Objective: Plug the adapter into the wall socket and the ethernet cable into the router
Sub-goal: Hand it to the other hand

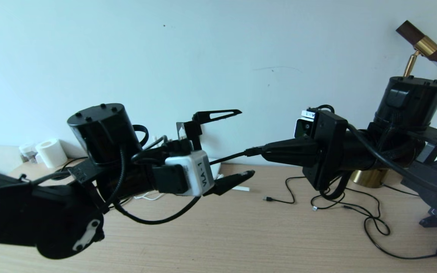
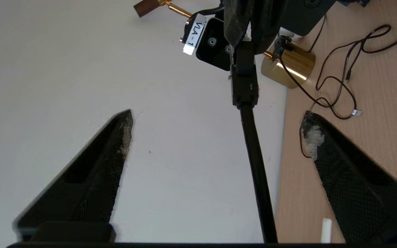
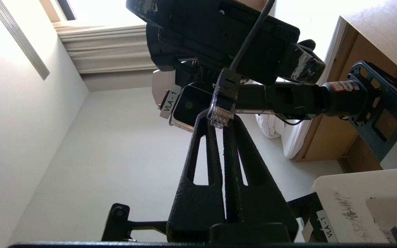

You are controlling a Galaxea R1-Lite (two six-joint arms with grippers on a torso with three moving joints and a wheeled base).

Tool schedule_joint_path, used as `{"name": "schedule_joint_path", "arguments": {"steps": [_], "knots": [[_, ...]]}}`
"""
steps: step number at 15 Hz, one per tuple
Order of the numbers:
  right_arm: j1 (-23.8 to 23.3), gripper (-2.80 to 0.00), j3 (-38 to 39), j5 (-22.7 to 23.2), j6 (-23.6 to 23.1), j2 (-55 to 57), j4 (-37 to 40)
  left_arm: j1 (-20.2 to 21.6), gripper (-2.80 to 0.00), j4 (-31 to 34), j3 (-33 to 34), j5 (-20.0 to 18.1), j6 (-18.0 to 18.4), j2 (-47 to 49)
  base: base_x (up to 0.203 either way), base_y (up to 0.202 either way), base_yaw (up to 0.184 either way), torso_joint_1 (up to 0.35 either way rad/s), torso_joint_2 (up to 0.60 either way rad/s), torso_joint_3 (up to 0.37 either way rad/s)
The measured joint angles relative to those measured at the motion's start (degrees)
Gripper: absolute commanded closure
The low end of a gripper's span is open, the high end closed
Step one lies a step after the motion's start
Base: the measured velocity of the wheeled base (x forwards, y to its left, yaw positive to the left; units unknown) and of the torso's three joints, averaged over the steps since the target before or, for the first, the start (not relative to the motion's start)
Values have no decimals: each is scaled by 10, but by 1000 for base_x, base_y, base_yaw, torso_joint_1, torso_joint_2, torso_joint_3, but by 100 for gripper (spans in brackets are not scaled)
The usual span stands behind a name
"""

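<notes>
Your left gripper [image 1: 237,146] hung above the wooden desk [image 1: 218,235] at the left, its jaws spread wide with nothing gripped between them, one finger raised against the wall and the other low near the desk. Behind that arm you could see only a sliver of the white router [image 1: 215,167] near the wall. The ethernet cable [image 1: 228,157] ran across the gap between your two arms, passing between the open left fingers without touching them. Your right gripper [image 1: 266,151] pointed toward the left one, clamped tight on the cable's clear clip plug [image 3: 223,108]. Thin black cables [image 1: 370,220] lay loose on the desk below your right arm, beside a brass lamp base [image 1: 368,176].
</notes>
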Motion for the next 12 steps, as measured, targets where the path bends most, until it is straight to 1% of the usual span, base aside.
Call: {"name": "schedule_joint_path", "arguments": {"steps": [12], "knots": [[1, 0, 2, 0, 0, -1, 0, -3, 0, 2, 19, 0, 1, -12, 0, 0, 0, 0, 0, 0]]}}
